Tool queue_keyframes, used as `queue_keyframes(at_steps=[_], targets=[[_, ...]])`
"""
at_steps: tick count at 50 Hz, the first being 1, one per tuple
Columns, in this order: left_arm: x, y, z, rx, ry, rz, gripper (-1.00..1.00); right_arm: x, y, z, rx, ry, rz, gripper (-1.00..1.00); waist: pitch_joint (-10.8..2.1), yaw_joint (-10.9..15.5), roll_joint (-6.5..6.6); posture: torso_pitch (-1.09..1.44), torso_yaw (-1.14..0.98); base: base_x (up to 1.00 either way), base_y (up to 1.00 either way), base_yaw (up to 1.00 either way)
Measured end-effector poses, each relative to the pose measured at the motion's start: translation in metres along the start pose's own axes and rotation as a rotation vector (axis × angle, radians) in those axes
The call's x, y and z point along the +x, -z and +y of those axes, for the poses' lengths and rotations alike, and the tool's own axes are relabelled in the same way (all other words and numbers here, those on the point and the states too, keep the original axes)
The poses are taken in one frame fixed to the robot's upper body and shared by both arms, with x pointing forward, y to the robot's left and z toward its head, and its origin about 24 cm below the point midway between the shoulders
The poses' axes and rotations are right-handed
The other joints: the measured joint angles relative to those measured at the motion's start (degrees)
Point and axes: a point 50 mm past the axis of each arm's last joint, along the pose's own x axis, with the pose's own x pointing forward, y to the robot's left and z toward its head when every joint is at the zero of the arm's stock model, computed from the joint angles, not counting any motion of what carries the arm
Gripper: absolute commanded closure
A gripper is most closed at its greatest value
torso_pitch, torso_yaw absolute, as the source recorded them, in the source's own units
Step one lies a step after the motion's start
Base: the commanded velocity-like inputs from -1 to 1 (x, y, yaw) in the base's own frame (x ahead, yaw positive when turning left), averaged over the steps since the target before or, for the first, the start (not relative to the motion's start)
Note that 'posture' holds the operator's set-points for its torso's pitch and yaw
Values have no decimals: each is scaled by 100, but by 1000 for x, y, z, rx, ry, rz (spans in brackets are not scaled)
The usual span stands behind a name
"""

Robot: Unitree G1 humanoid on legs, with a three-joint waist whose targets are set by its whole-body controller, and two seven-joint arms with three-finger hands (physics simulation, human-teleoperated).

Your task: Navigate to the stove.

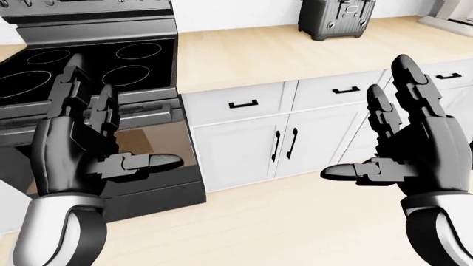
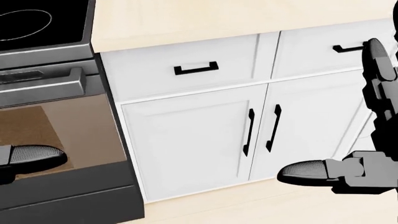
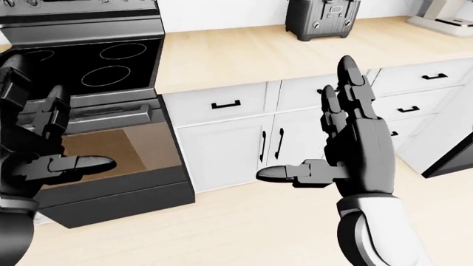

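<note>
The black stove (image 1: 111, 66) stands at the upper left of the left-eye view, with ring burners on its glass top and a brown-windowed oven door (image 2: 56, 135) below. Its corner shows at the left of the head view. My left hand (image 1: 96, 149) is raised in front of the oven, fingers spread, open and holding nothing. At the right, my right hand (image 1: 399, 149) is likewise open and empty, before the white cabinets.
A wooden counter (image 1: 295, 50) runs right of the stove over white drawers and doors with black handles (image 2: 261, 128). A dark toaster (image 1: 336, 16) sits on the counter at the top. Light wooden floor (image 1: 281, 221) lies below.
</note>
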Motion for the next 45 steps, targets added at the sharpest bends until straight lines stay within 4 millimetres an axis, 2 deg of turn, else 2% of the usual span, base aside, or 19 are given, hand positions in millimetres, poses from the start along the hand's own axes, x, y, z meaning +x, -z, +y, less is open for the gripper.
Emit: queue_keyframes(at_steps=[2,4,6,8,10,13,17,19,20,21,23,25,28,30,32,33,39,42,45], targets=[[-1,-3,0,-2,-1,-20,-100,-1,-3,0,-1,1,-18,-100,72,-29,225,0,0,0,54,0],[-1,-4,0,-2,-2,-24,-100,-1,-3,0,-2,-1,-18,-100,35,-15,538,0,0,0,54,0],[0,0,5,-1,-25,4,-100,-2,2,3,18,-19,9,-100,70,84,519,0,0,0,54,0],[1,4,6,4,-43,26,-100,-2,5,5,18,-38,34,-100,52,125,476,0,0,0,54,0],[1,3,4,5,-35,19,-100,-1,3,4,21,-34,29,-100,24,113,334,0,0,0,53,0],[1,2,1,2,-14,6,-100,-1,-2,3,20,-21,-7,-100,56,90,138,0,0,0,53,0],[2,2,1,2,-13,6,-100,-1,-4,3,26,-25,-21,-100,101,80,-48,0,0,0,54,0],[2,2,0,-1,-11,2,-100,-1,-4,3,25,-23,-17,-100,81,39,-128,0,0,0,54,0],[2,4,-1,-6,-6,11,-100,0,-2,2,25,-16,-7,-100,118,-17,-64,0,0,0,54,0],[2,6,-2,-7,2,26,-100,0,1,1,25,-8,12,-100,112,-20,-81,0,0,0,54,0],[2,9,-3,-6,14,45,-100,1,5,0,17,-2,39,-100,1,-5,-153,0,0,0,54,0],[3,6,-3,-4,12,27,-100,1,3,0,8,-7,24,-100,-45,10,-87,0,0,0,53,0],[1,0,-2,-3,8,-11,-100,-1,-3,0,8,-7,-12,-100,62,-27,235,0,0,0,52,0],[1,-2,-2,0,6,-19,-100,0,-2,0,-7,-10,-11,-100,10,6,561,0,0,0,31,0],[2,3,3,1,-22,12,-100,-1,6,5,-4,-35,39,-100,125,65,580,0,0,0,0,0],[2,4,4,3,-28,22,-100,-1,10,7,-8,-41,61,-100,140,80,587,0,0,0,0,0],[1,2,2,6,-22,0,-100,2,11,8,-23,-30,61,-100,91,59,292,0,0,0,0,0],[1,4,4,6,-27,11,-100,0,13,9,-29,-40,62,-100,76,89,226,0,0,0,0,0],[1,4,5,6,-35,16,-100,0,17,11,-17,-64,86,-100,98,120,214,0,0,0,0,0]])
